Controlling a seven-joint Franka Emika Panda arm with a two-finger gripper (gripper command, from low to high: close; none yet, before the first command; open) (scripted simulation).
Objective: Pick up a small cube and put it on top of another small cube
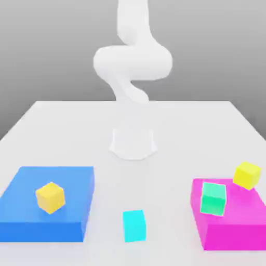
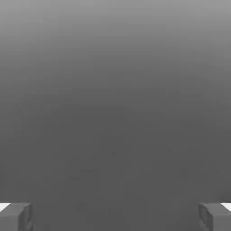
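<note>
The small cyan cube (image 1: 134, 225) lies on the white table near its front edge, between the two big blocks. The mint-green cube (image 1: 213, 198) rests on top of the magenta block (image 1: 234, 221) at the exterior view's right. The white arm (image 1: 132, 62) rises at the back centre, well away from both cubes. In the hand view my gripper (image 2: 115, 215) stands open, its two grey fingertips (image 2: 17, 216) far apart with nothing between them, facing plain grey background.
A large blue block (image 1: 47, 210) at the exterior view's left carries a yellow cube (image 1: 50, 197). A second yellow cube (image 1: 247, 174) sits tilted at the magenta block's far right corner. The arm's white base (image 1: 133, 143) stands mid-table.
</note>
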